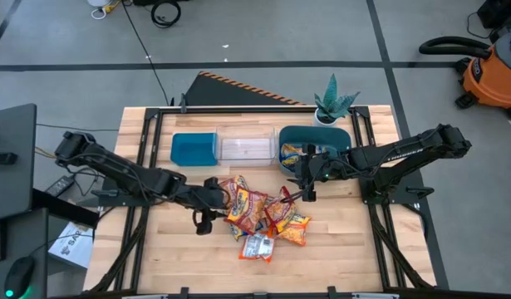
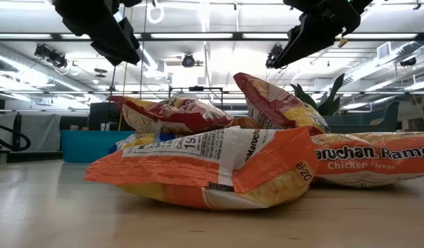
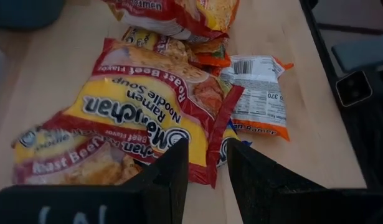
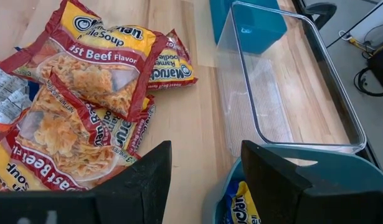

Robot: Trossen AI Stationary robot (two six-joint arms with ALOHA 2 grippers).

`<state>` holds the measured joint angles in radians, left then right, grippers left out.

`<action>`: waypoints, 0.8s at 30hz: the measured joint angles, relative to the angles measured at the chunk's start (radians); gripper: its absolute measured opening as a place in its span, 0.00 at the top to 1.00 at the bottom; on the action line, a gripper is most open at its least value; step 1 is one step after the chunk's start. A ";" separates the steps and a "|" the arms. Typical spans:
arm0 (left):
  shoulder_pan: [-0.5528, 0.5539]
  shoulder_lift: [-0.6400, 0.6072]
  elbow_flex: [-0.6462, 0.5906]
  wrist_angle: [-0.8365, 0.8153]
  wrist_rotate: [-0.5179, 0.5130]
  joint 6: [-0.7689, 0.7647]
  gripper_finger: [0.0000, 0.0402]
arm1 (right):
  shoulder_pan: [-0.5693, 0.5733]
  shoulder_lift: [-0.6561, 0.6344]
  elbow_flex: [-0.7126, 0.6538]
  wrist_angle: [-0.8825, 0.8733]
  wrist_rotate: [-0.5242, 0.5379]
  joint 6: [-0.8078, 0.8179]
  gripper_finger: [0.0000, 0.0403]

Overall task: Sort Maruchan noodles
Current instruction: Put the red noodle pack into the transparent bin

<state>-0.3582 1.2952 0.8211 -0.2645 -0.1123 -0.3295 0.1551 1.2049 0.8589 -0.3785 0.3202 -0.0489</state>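
Several Maruchan packets lie in a loose pile [image 1: 262, 218] at mid-table, overlapping each other: red roast beef ones [image 3: 147, 118], orange chicken ones [image 2: 198, 169] and a silvery-white one [image 1: 257, 247]. One yellow-and-blue packet [image 4: 241, 208] lies inside the teal bin [image 1: 315, 143]. My left gripper [image 1: 207, 205] hovers open at the pile's left edge, its fingers [image 3: 207, 171] above the corner of a roast beef packet. My right gripper [image 1: 306, 183] hangs open between the pile and the teal bin, with nothing between its fingers [image 4: 207, 180]. The low view shows both grippers raised above the table.
A blue bin [image 1: 194, 148] and a clear bin [image 1: 247, 148] stand in a row with the teal bin along the far side. A potted plant [image 1: 332, 104] sits at the far right corner. Bare wood [image 1: 338, 241] lies near and right of the pile.
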 joint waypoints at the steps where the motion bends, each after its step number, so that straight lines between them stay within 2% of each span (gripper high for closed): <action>1: -0.008 0.007 0.000 -0.007 0.000 -0.008 0.71 | 0.000 0.000 0.000 -0.002 0.000 0.001 0.51; 12: -0.033 0.107 -0.001 -0.002 0.000 -0.129 0.71 | 0.000 0.000 0.000 -0.007 0.000 0.004 0.51; 17: -0.053 0.139 -0.001 -0.003 -0.013 -0.054 0.71 | 0.000 0.000 0.000 -0.009 0.000 0.004 0.51; 24: -0.109 0.136 0.004 -0.004 -0.113 0.093 0.71 | 0.000 0.000 0.000 -0.010 0.000 0.004 0.51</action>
<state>-0.4673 1.4311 0.8251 -0.2689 -0.2255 -0.2360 0.1551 1.2053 0.8585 -0.3889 0.3200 -0.0452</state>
